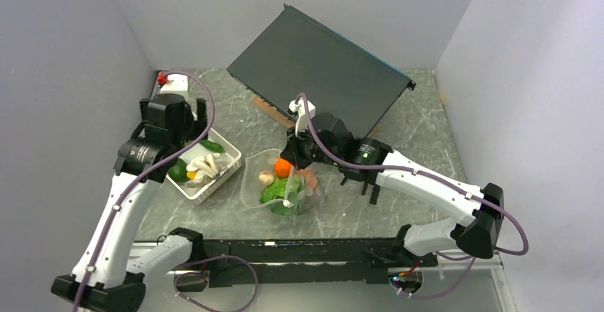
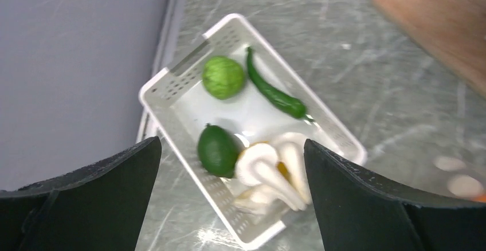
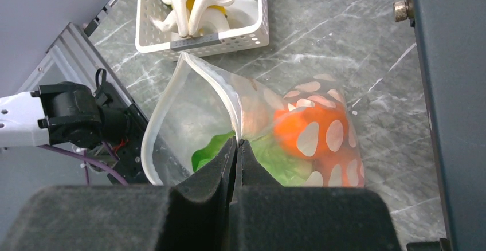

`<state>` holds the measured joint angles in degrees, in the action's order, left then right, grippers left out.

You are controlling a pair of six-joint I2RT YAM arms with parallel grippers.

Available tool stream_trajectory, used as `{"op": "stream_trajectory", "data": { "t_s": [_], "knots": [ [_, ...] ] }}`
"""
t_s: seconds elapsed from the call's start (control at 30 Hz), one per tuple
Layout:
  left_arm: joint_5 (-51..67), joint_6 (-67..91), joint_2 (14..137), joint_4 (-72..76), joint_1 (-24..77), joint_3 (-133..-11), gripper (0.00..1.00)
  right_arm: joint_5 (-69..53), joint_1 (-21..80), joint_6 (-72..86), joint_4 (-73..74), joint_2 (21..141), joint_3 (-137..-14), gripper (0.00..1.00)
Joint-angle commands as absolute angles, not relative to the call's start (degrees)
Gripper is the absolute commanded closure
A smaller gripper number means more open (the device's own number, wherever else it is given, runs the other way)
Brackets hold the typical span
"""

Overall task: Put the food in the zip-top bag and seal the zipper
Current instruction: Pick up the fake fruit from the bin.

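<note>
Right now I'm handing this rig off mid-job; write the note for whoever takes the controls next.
Left tool: open, empty, above the white basket.
Right tool: shut on the zip-top bag at its mouth edge, holding it open.
Done: orange and lettuce are in the bag.
To do: two round green fruits, a green chili pepper and mushrooms lie in the basket. Bag them, then seal the zipper, which is unsealed.

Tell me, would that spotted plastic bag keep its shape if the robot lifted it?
Probably not: the zip-top bag looks thin and soft, its rim bending where the right gripper pinches it. With the orange and lettuce inside, it would likely sag and swing.
</note>
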<state>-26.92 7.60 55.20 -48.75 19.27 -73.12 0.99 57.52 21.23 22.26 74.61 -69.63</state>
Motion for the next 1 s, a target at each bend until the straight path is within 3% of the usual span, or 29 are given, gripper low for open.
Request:
{"op": "stream_trajectory", "data": {
  "t_s": [0.0, 0.23, 0.57, 0.97],
  "knots": [
    [-26.89, 2.60, 53.01, -41.02, 10.76, -68.23, 0.00, 0.39, 57.38, 22.54, 20.93, 75.47, -74.68, 1.00],
    [-16.86, 6.75, 53.42, -33.95, 0.76, -56.02, 0.00, 0.71, 57.41, 20.57, 19.43, 75.64, -74.65, 1.00],
    [-15.24, 7.39, 64.70, -36.74, -4.69, -56.61, 0.01, 0.36, 57.41, 19.13, 13.41, 74.69, -70.81, 1.00],
    [-11.81, 7.25, 67.71, -34.85, -9.01, -55.89, 0.00, -0.09, 57.40, 15.63, 11.70, 75.68, -71.05, 1.00]
  ]
}}
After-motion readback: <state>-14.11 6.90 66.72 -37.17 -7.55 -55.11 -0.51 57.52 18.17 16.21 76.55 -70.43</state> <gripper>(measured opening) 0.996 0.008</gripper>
